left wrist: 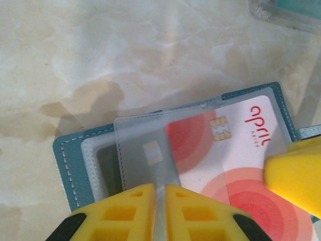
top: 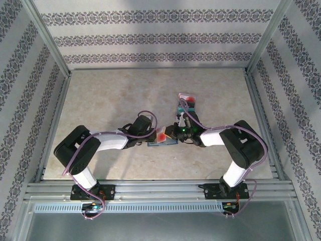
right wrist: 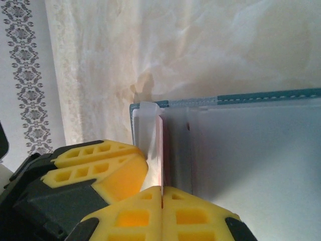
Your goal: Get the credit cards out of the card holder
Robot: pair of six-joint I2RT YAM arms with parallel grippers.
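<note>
While the left jaws are slightly open over a clear pocket flap [left wrist: 140, 138] of the card holder [left wrist: 67, 170], apparently steadying it on the table [left wrist: 100, 50], the right jaws pinch the red-orange card [left wrist: 235, 150] edgewise for withdrawal.

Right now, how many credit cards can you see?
4. Red-and-white card half out of the card holder; grey card in its clear sleeve; red-orange card and teal card in a clear plastic box farther back. Pockets may hide more.

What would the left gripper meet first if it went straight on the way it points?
The card holder: the left gripper is slightly open at its clear sleeve, with bare table apparently beyond.
</note>
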